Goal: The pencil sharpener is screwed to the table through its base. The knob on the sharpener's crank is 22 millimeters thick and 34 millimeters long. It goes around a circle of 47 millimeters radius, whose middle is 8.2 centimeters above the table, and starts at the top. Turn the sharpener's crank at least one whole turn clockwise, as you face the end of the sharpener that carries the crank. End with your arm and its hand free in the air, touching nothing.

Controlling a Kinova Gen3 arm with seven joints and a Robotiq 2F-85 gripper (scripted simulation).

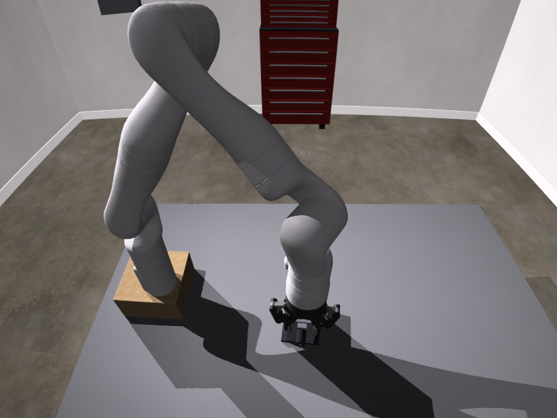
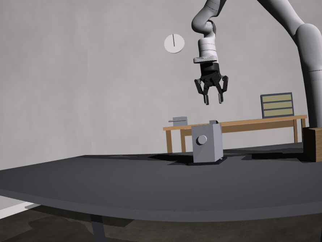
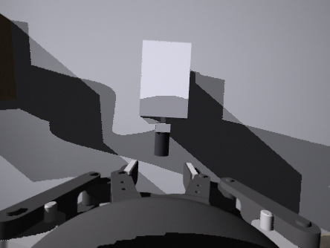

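We see claw [image 2: 213,100] half open, gripping nothing, hanging above sharpener [image 2: 207,143] on tabletop [image 2: 130,182]. From wrist view, knob [image 3: 161,143] sits at 12 o'clock from fingertips, apart.

I see a red drawer cabinet [image 1: 298,67] against the far wall, a wooden bench [image 2: 234,122] carrying a framed panel [image 2: 277,104], and a round wall disc [image 2: 174,43].
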